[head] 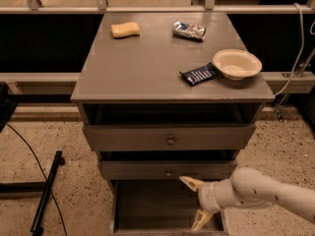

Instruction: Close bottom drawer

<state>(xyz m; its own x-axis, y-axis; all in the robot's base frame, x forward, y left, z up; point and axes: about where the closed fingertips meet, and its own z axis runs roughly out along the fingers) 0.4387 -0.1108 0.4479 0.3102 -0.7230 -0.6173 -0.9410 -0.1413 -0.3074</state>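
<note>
The bottom drawer (147,205) is pulled out at the foot of the grey cabinet (147,77), showing a plain flat grey floor. My gripper (197,203) comes in from the right on a white arm and hangs over the drawer's right part, just below the middle drawer's front. Its two tan fingers (191,182) are spread apart, open, with nothing between them. The drawer's front edge is cut off by the bottom of the view.
The middle drawer (167,170) and the top drawer (170,137), each with a small knob, stand slightly out. On top lie a yellow sponge (125,29), a foil bag (189,30), a dark snack bar (199,74) and a cream bowl (236,64). A black stand (47,193) lies on the left floor.
</note>
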